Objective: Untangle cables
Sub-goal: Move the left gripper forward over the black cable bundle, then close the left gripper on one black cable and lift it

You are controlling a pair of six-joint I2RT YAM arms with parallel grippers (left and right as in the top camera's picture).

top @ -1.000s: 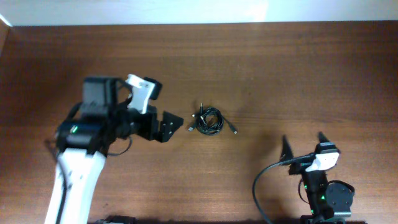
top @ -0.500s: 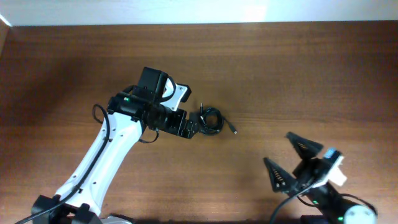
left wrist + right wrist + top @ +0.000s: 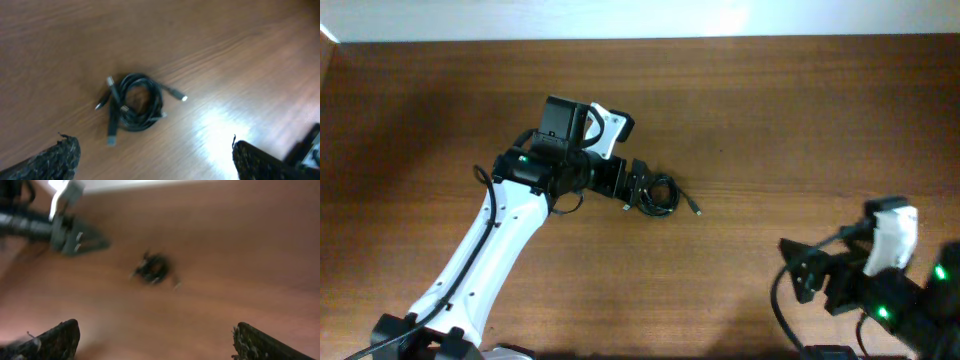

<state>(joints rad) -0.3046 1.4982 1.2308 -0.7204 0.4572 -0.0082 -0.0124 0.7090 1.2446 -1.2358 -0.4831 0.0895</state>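
The cables (image 3: pixel 662 195) lie as one small knotted black coil near the table's middle, with plug ends sticking out left and right. My left gripper (image 3: pixel 640 186) hovers open at the coil's left edge. In the left wrist view the cables (image 3: pixel 135 102) sit ahead of my left gripper (image 3: pixel 147 141), between its wide-spread fingertips (image 3: pixel 62 155), and nothing is held. My right gripper (image 3: pixel 799 268) is open at the front right, well apart from the coil. The blurred right wrist view shows the cables (image 3: pixel 154 269) far ahead of my right gripper (image 3: pixel 155 327).
The brown wooden table (image 3: pixel 800 110) runs back to a white wall strip (image 3: pixel 620 18). The left arm's white link (image 3: pixel 470 270) crosses the front left. The right arm's wrist and thick cable (image 3: pixel 880 300) fill the front right corner.
The left gripper advanced right until it reached the coil's left edge. The right arm swung round, so its gripper now points left toward the coil. The cables did not move.
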